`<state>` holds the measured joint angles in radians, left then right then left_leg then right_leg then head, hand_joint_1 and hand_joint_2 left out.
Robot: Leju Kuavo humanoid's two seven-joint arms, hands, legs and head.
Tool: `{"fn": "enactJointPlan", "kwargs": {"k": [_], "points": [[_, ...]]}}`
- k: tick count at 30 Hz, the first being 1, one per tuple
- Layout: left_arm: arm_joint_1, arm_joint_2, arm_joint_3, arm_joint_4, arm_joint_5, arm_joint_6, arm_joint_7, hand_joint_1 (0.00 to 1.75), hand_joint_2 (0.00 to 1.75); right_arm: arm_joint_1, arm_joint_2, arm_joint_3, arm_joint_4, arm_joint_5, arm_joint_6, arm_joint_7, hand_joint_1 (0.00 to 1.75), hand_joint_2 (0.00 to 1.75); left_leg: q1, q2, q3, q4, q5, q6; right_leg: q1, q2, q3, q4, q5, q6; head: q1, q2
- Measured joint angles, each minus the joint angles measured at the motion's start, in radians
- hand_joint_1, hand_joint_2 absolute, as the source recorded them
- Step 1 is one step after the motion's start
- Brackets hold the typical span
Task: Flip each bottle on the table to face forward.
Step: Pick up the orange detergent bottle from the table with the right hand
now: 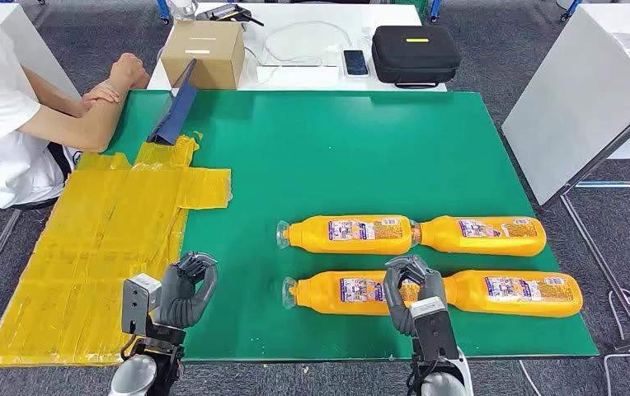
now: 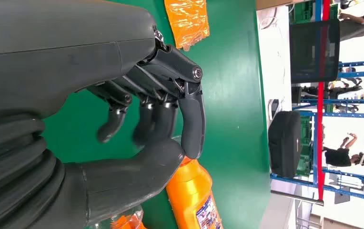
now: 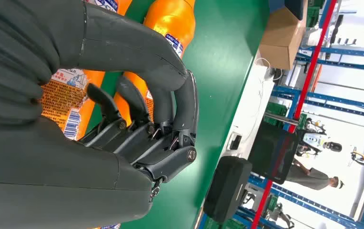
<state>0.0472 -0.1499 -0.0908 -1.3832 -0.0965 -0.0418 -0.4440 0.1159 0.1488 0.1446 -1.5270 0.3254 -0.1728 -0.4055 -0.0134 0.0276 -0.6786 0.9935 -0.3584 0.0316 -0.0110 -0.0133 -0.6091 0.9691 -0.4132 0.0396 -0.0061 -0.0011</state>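
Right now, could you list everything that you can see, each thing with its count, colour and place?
bottles: four, orange, lying on their sides in two rows on the right part of the mat
mat: one, green, covering the table
taped sheet: one, yellow, left part of the mat
cardboard box: one, brown, white table behind the mat
case: one, black, same white table
phone: one, dark, beside the case
person's arms: two, resting at the far left corner
left hand: one, dark grey, fingers curled, near edge
right hand: one, dark grey, curled over the near row of bottles
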Motion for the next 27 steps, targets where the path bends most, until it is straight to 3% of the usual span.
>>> {"fn": "enactJointPlan", "kwargs": {"k": [7, 11, 13, 20, 21, 24, 25, 27], "points": [[0.002, -0.001, -0.002, -0.005, -0.008, 0.020, -0.021, 1.72, 1.75, -0.001, 0.002, 0.002, 0.000, -0.005, 0.002, -0.021, 1.75, 1.75, 0.000, 0.000, 0.000, 0.000, 0.000, 0.000, 0.000, 0.000, 0.003, 0.000, 0.000, 0.000, 0.000, 0.000], [0.005, -0.025, -0.084, -0.096, -0.097, 0.234, -0.212, 1.56, 1.75, -0.038, 0.060, 0.068, -0.001, 0.000, -0.075, -0.184, 1.75, 1.75, 0.000, 0.002, -0.002, 0.000, 0.001, 0.001, 0.000, 0.000, 0.004, 0.001, 0.003, -0.001, 0.000, 0.000], [-0.004, -0.037, -0.144, -0.127, -0.119, 0.287, -0.236, 1.54, 1.75, -0.072, 0.084, 0.128, -0.001, 0.003, -0.131, -0.197, 1.75, 1.75, 0.000, 0.002, 0.001, 0.000, 0.000, 0.000, 0.000, 0.000, 0.002, 0.001, 0.000, -0.002, 0.000, 0.000], [-0.007, -0.041, -0.195, -0.172, -0.084, 0.278, -0.240, 1.58, 1.75, -0.102, 0.090, 0.184, -0.011, -0.046, -0.157, -0.188, 1.75, 1.75, 0.001, 0.000, 0.003, 0.000, -0.001, -0.001, 0.000, 0.000, 0.001, 0.001, -0.001, -0.002, 0.000, 0.000], [-0.008, -0.041, -0.195, -0.173, -0.083, 0.274, -0.240, 1.36, 1.75, -0.103, 0.091, 0.184, -0.013, -0.055, -0.156, -0.186, 1.73, 1.75, 0.001, 0.000, 0.003, 0.000, -0.001, -0.001, 0.000, 0.000, 0.001, 0.001, -0.001, -0.002, 0.000, 0.000], [-0.014, -0.041, -0.193, -0.175, -0.092, 0.268, -0.237, 0.18, 1.75, -0.108, 0.091, 0.181, -0.017, -0.078, -0.149, -0.178, 0.49, 1.75, 0.001, 0.000, 0.003, 0.000, -0.001, -0.002, 0.000, 0.000, 0.006, 0.001, -0.001, -0.001, 0.000, 0.000], [-0.017, -0.041, -0.192, -0.175, -0.102, 0.269, -0.231, 0.00, 1.75, -0.110, 0.092, 0.180, -0.017, -0.082, -0.147, -0.173, 0.07, 1.75, 0.001, 0.000, 0.003, 0.000, -0.001, -0.002, 0.000, 0.000, 0.008, 0.001, -0.001, -0.001, 0.000, 0.000], [-0.024, -0.041, -0.190, -0.175, -0.130, 0.279, -0.215, 0.00, 1.75, -0.116, 0.092, 0.177, -0.017, -0.070, -0.154, -0.156, 0.00, 1.75, 0.001, 0.000, 0.003, 0.000, -0.001, -0.002, 0.000, 0.000, 0.011, 0.001, 0.000, 0.000, 0.000, 0.000]]}}
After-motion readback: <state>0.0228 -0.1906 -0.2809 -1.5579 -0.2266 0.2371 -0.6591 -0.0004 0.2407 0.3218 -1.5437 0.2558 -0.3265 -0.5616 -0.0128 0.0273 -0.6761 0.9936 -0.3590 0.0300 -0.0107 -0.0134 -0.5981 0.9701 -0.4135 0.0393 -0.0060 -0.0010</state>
